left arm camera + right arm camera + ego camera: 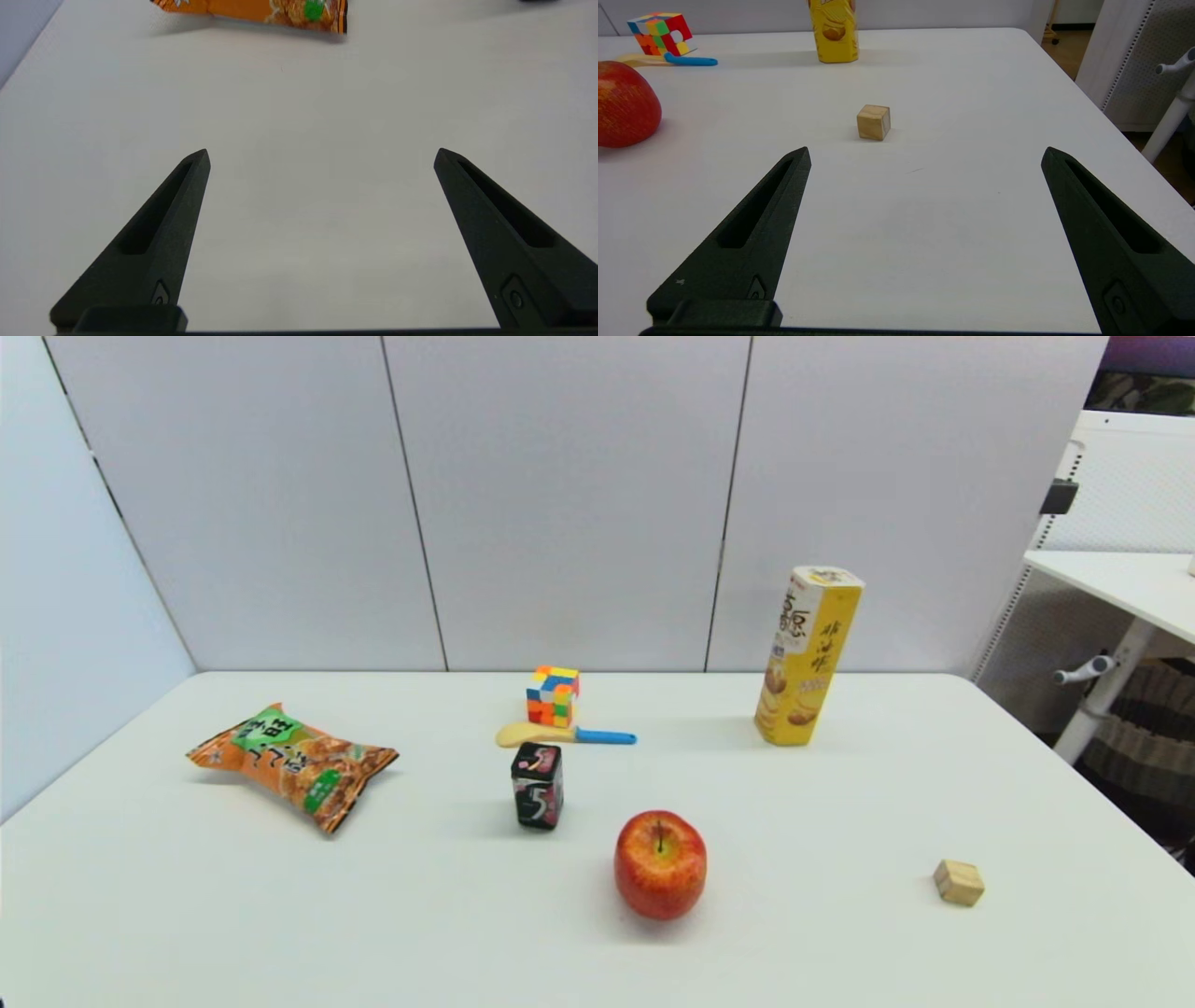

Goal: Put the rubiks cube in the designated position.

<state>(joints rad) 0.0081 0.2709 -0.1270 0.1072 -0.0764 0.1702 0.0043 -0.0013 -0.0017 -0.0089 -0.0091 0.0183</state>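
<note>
The rubiks cube stands at the back middle of the white table, just behind a small spatula with a blue handle. The cube also shows far off in the right wrist view. My left gripper is open over bare tabletop near the front left, nothing between its fingers. My right gripper is open low over the front right, with a small wooden cube ahead of it. Neither arm shows in the head view. The designated position has no mark I can pick out.
An orange snack bag lies at the left. A black box marked "5" stands in front of the spatula. A red apple sits at the front middle. A tall yellow cracker box stands back right. The wooden cube sits front right.
</note>
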